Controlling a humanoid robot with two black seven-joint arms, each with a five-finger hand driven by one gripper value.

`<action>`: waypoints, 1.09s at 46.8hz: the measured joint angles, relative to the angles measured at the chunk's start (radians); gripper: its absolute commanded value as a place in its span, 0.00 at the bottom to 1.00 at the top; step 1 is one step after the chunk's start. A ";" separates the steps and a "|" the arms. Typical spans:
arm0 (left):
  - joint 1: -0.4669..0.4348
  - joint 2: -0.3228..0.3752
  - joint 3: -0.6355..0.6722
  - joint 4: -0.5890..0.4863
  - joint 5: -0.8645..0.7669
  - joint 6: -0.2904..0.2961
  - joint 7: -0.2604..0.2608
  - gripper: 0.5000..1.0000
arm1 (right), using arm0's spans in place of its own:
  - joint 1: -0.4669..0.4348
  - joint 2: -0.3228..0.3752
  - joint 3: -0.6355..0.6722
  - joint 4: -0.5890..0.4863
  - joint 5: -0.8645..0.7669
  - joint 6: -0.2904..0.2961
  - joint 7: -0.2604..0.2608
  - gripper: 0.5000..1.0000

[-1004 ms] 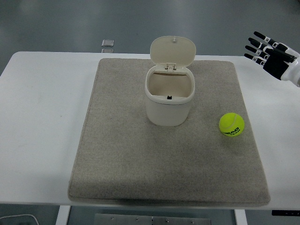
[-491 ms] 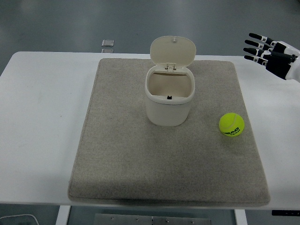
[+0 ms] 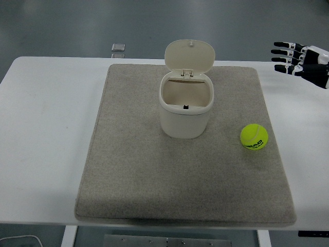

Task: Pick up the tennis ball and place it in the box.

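**Head view: ball on the mat, bin open, right hand not yet over it**

1. Counter (image 3: 46, 134). White, spanning the width of the picture. It carries all the items below.

2. Mat (image 3: 139, 175). Grey-beige and fibrous, laid square on the counter. Judged to be there so the round ball does not roll and so contact is cushioned.

3. Box (image 3: 185, 105). A cream bin with rounded corners, upright at the centre of the mat. Its hinged lid (image 3: 189, 55) stands tipped back at 12 o'clock, so the mouth faces up and appears empty. The open lid lets the ball be dropped in from above or from the front.

4. Tennis ball (image 3: 254, 136). Yellow-green, resting on the mat at about 4 o'clock from the box and well apart from it. Nothing touches it. Its top and sides are free for a grasp.

5. Right hand (image 3: 300, 57). At the picture's right edge, at 2 o'clock from the box, raised above the counter's far corner. Its fingers are straight, spread and empty. Judged to be readied for a reach toward the ball, which lies nearer the viewer.

6. Small flat object (image 3: 118, 47). Grey, at the counter's far edge, at 11 o'clock. Not part of the task.
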 measured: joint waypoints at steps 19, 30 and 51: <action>0.000 0.000 0.000 0.000 0.000 0.000 0.001 0.98 | -0.071 -0.113 -0.010 0.251 -0.288 -0.004 0.146 0.86; 0.000 0.000 0.000 0.000 0.000 0.000 0.001 0.98 | -0.123 -0.154 -0.011 0.357 -0.485 -0.009 0.210 0.86; 0.000 0.000 0.000 0.000 0.000 0.000 0.001 0.98 | -0.188 -0.166 -0.049 0.419 -0.777 -0.132 0.302 0.86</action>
